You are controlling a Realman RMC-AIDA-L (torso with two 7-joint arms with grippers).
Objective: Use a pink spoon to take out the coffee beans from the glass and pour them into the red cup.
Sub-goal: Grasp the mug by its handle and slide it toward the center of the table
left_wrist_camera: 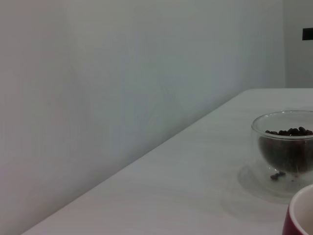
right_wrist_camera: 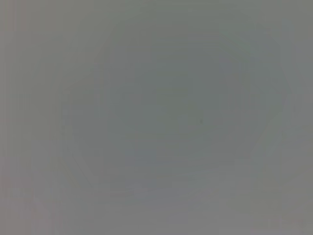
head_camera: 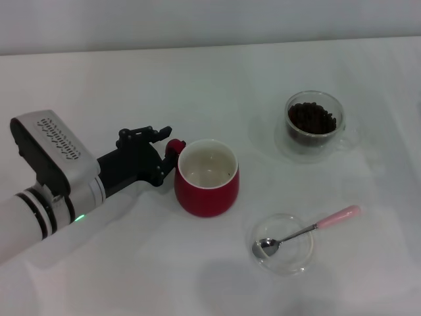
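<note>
red cup: landmark, upright on the white table, white inside, looks empty; rim edge also shows in left wrist view
left gripper: at the cup's left side, black fingers at the small red loop handle; opening, not closed on the handle, contact partly hidden
left arm: reaches in from the cup's left, low over the table
glass: upright, behind and right of the red cup, apart from it; clear side handle turned away from the cup
coffee beans: dark heap inside the glass; a few beans seem to lie low in the glass base in left wrist view
pink spoon: released, nobody holds it; in front and right of the red cup, metal bowl resting in the dish, pink handle sticking out over the rim away from the cup
clear dish: shallow, in front-right of the red cup, near but not touching
right gripper: not seen in any view; right wrist view shows only blank grey
</note>
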